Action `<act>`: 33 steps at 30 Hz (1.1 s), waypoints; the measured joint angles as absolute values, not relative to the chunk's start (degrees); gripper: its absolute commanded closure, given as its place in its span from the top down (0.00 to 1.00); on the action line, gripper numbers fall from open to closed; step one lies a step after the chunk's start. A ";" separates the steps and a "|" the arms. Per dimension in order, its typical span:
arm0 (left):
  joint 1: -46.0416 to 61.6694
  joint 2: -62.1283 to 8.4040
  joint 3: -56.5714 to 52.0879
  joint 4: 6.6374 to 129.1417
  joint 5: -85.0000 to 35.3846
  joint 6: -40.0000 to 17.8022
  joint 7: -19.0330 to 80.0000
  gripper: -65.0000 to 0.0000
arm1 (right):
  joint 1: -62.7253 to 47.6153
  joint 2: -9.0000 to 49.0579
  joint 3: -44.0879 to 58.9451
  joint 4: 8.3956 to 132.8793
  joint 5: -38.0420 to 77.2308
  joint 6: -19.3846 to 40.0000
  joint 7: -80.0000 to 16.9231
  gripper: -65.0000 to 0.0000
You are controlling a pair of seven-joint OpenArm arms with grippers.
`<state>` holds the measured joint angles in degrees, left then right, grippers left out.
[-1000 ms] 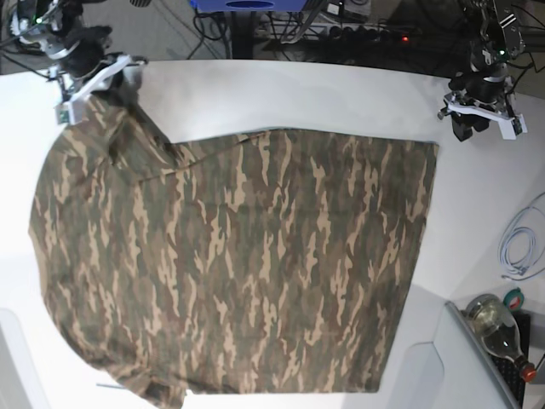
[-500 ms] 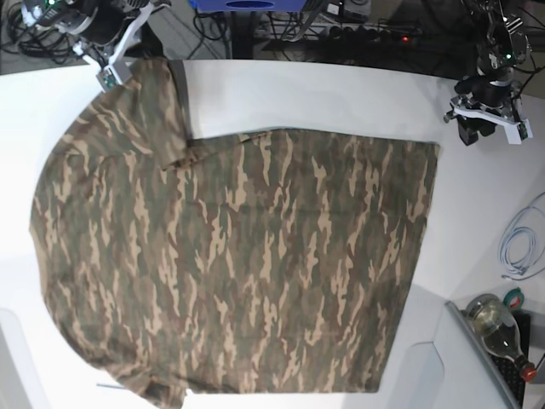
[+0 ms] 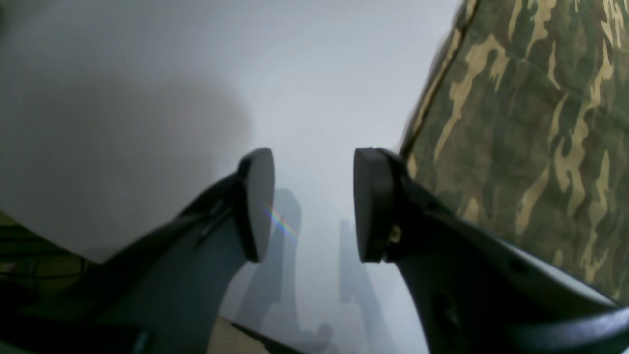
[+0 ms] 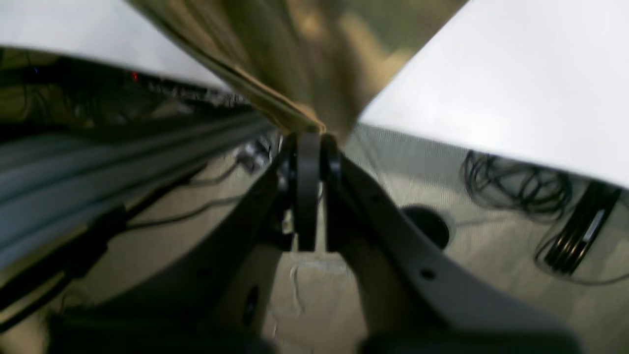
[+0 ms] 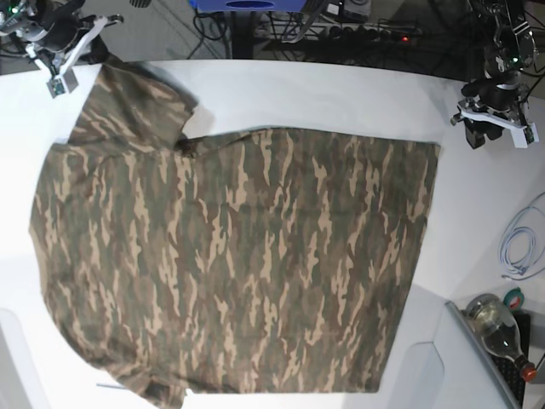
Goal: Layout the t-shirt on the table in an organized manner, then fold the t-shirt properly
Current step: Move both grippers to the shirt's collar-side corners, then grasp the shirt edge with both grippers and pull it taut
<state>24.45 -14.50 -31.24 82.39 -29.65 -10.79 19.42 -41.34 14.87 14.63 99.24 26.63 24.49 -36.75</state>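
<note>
- T-shirt (image 5: 272,256) location: lies on the worktop (image 5: 341,94), most of its body between the robot-side edge and the edge opposite. The portion towards the robot's right is drawn up to the robot-side edge, near the corner on that side.
- Right gripper (image 4: 317,167): fingertips closed together on a gathered end of the cloth, at the robot-side edge of the worktop. The held end is raised and tapers to the grip.
- Left gripper (image 3: 313,204): fingers apart at a moderate width, nothing between them. It stands just beside the shirt's near corner on the robot's left.
- Completed, as judged: layout is largely achieved. The main panel is broad and mostly flat, with slight creases.
- Remaining, as judged: set down and straighten the held portion, true up the uneven outline on the robot's right, then fold. No finished fold can be identified.
- Pointing direction: collar not visible in any view, so I cannot tell which way the neck end points.
- Long axis: as laid, the main spread appears longer from the robot's left to its right, roughly parallel to the robot-side edge. The irregular outline makes this an approximate reading; the garment's own collar-to-hem axis cannot be confirmed.
</note>
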 measured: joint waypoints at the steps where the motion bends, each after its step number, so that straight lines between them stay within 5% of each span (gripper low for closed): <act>1: 24.45 -14.35 -32.08 82.39 -29.76 -11.07 19.53 0.38 | -41.54 14.72 14.61 99.35 26.59 24.51 -37.98 0.21; 5: 24.60 -14.81 -34.46 82.39 -29.61 -10.50 19.22 0.38 | -42.83 14.57 14.48 102.80 26.52 24.51 -39.68 0.44; 13: 24.73 -14.52 -34.09 82.39 -29.65 -10.76 19.29 0.38 | -35.53 12.10 15.75 105.80 27.33 24.08 -33.26 0.30; 16: 25.39 -14.33 -34.13 82.39 -30.02 -12.32 19.16 0.40 | -25.71 8.60 25.08 98.21 26.94 18.87 -32.40 0.48; 19: 26.48 -13.41 -34.13 82.46 -30.06 -19.18 19.03 0.41 | -18.13 3.86 38.37 90.72 28.53 21.32 -32.34 0.67; 21: 26.79 -12.27 -34.15 82.41 -29.76 -21.78 19.53 0.51 | -13.72 2.42 43.35 84.53 28.27 24.47 -33.19 0.76; 25: 26.52 -11.46 -34.09 82.39 -29.85 -22.90 19.46 0.78 | -7.29 6.68 44.14 72.47 29.06 27.16 -33.36 0.76; 33: 25.61 -11.38 -34.20 80.18 -30.11 -23.00 19.29 0.81 | -6.74 11.38 42.57 61.65 28.95 29.30 -30.76 0.76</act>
